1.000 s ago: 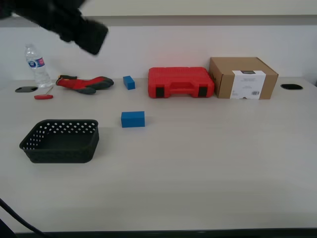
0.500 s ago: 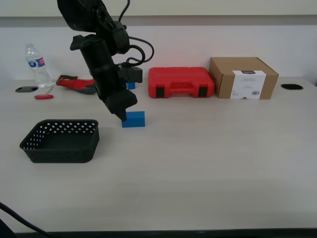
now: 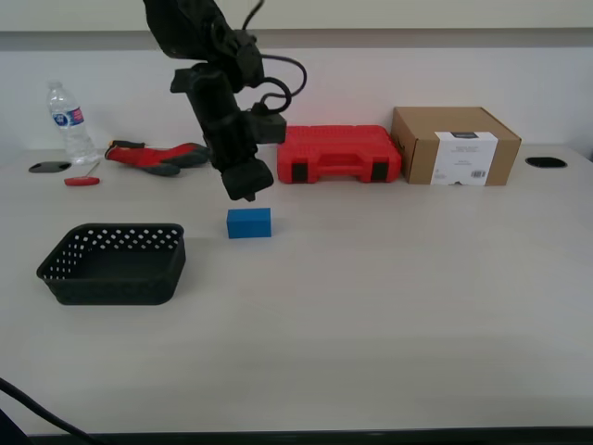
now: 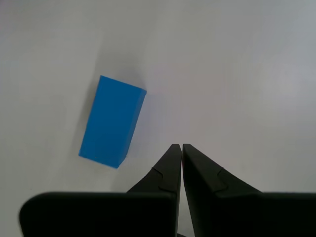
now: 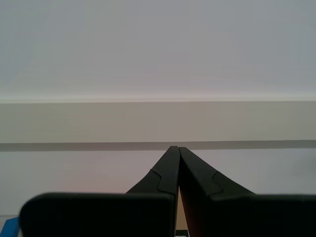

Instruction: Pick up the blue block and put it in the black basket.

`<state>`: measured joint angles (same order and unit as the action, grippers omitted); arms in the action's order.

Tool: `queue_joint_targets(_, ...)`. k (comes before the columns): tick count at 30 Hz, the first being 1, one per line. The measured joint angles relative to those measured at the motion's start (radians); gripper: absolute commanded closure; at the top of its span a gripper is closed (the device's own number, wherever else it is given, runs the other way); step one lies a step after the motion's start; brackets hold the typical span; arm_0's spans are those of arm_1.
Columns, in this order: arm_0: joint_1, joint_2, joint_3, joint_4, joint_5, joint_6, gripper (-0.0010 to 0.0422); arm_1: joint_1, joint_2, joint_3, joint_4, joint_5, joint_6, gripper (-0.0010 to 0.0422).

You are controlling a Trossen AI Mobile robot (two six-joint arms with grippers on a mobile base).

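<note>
First pincer (image 3: 248, 192) closed, empty, above blue block (image 3: 249, 223) | second pincer (image 5: 177, 148) closed | pale table (image 3: 389, 297), white wall

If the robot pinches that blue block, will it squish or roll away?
Probably not. The blue block has crisp straight edges, so it looks stiff. It lies flat on the table, wider than tall, so it shouldn't roll or tip. Its smooth faces might slip a little.

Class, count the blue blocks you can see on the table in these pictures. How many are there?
1 is visible: the blue block beside the black basket, under my first gripper. The arm could hide another behind it.
</note>
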<state>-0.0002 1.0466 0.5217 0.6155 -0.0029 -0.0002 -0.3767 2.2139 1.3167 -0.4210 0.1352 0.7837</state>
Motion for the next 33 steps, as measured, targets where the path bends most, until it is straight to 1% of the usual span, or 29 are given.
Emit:
queue_joint_targets(3, 0.000, 0.000, 0.000, 0.000, 0.000, 0.000, 0.0413, 0.005, 0.096, 0.070, -0.048, -0.001, 0.001, 0.0412)
queue_joint_targets(7, 0.000, 0.000, 0.000, -0.001, 0.000, 0.000, 0.0413, 0.014, 0.184, 0.185, -0.219, -0.028, -0.002, 0.0412)
queue_joint_targets(16, -0.001, 0.000, 0.000, -0.001, 0.000, 0.000, 0.0413, 0.020, 0.171, 0.301, -0.307, -0.024, -0.011, 0.0411)
queue_joint_targets(18, 0.000, 0.000, 0.000, -0.001, 0.000, 0.000, 0.0413, 0.022, 0.170, 0.320, -0.363, -0.021, -0.027, 0.0394)
queue_joint_targets(19, 0.000, 0.000, 0.000, -0.001, 0.000, 0.000, 0.0413, 0.022, 0.170, 0.326, -0.382, -0.021, -0.040, 0.0378)
queue_joint_targets(21, 0.000, 0.000, 0.000, -0.001, 0.000, 0.000, 0.0413, 0.022, 0.170, 0.338, -0.414, -0.021, -0.066, 0.0323)
queue_joint_targets(22, -0.001, 0.000, 0.000, -0.001, 0.000, 0.000, 0.0413, 0.023, 0.170, 0.343, -0.422, -0.021, -0.074, 0.0290)
queue_joint_targets(26, -0.001, 0.000, 0.000, -0.001, 0.000, 0.000, 0.0413, 0.023, 0.170, 0.343, -0.391, -0.021, -0.074, 0.0135)
queue_joint_targets(28, 0.000, 0.000, 0.000, -0.001, 0.000, 0.000, 0.0413, 0.024, 0.170, 0.332, -0.339, -0.021, -0.067, 0.0066)
queue_joint_targets(29, 0.000, 0.000, 0.000, -0.001, 0.000, 0.000, 0.0413, 0.024, 0.170, 0.320, -0.287, -0.026, -0.065, 0.0037)
queue_joint_targets(31, 0.000, 0.000, 0.000, -0.001, 0.000, 0.000, 0.0413, 0.025, 0.170, 0.287, -0.171, -0.047, -0.060, 0.0007)
queue_joint_targets(32, -0.001, 0.000, 0.000, -0.001, 0.000, 0.000, 0.0413, 0.025, 0.170, 0.269, -0.111, -0.056, -0.054, 0.0014)
queue_joint_targets(33, 0.000, 0.000, 0.000, -0.001, 0.000, 0.000, 0.0413, 0.026, 0.170, 0.245, -0.037, -0.056, -0.046, 0.0029)
